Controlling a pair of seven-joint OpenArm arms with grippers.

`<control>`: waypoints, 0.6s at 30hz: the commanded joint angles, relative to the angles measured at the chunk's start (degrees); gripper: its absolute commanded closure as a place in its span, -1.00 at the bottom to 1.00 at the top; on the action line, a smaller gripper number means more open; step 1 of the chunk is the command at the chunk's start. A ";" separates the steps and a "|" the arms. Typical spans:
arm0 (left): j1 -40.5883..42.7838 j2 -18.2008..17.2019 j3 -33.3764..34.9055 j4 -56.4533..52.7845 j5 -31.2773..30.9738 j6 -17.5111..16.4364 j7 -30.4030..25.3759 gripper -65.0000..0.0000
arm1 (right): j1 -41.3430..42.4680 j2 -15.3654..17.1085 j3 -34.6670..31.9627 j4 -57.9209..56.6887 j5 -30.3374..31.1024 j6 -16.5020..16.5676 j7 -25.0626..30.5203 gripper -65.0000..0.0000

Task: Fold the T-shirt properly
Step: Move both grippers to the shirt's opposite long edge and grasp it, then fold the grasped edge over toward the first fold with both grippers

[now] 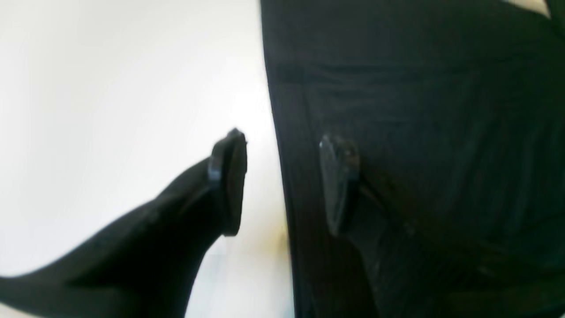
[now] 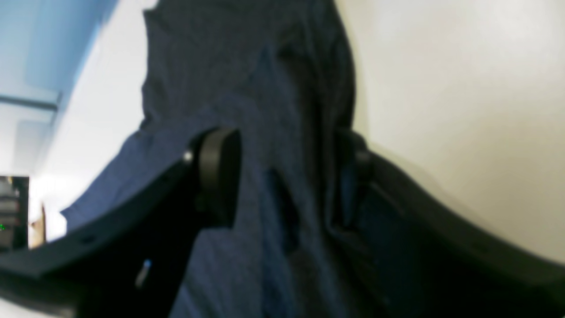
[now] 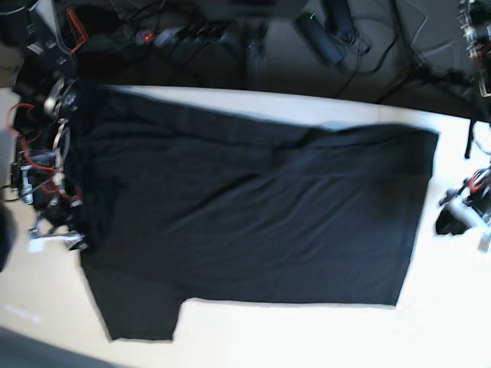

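The black T-shirt (image 3: 261, 222) lies spread flat over the white table (image 3: 307, 337), plain side up, with a sleeve at the front left. My left gripper (image 1: 282, 183) is open at the shirt's right edge. One finger (image 1: 229, 181) is over bare table and the other (image 1: 337, 185) is over the fabric (image 1: 419, 132), so the hem runs between them. My right gripper (image 2: 282, 176) is at the shirt's left end, its jaws wide apart with a raised fold of fabric (image 2: 273, 132) between the pads.
The right arm (image 3: 46, 184), with red cables, stands at the table's left edge, and the left arm (image 3: 460, 215) at the right edge. Cables and dark equipment (image 3: 322, 34) lie beyond the table's far edge. White table shows along the front.
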 commanded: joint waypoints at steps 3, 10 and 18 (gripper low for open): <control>-7.80 -0.96 4.09 -7.91 -0.13 -0.48 -3.37 0.05 | 0.59 0.76 -0.04 0.13 -1.33 3.06 -3.96 -0.01; -19.78 1.38 7.85 -27.28 -2.10 -0.46 -4.13 0.05 | 0.50 0.87 -0.04 0.13 -1.33 3.08 -4.17 -0.01; -24.28 5.27 7.82 -41.92 0.02 -0.46 -8.66 0.05 | 0.50 2.56 -0.04 0.13 -1.33 3.06 -4.17 -0.01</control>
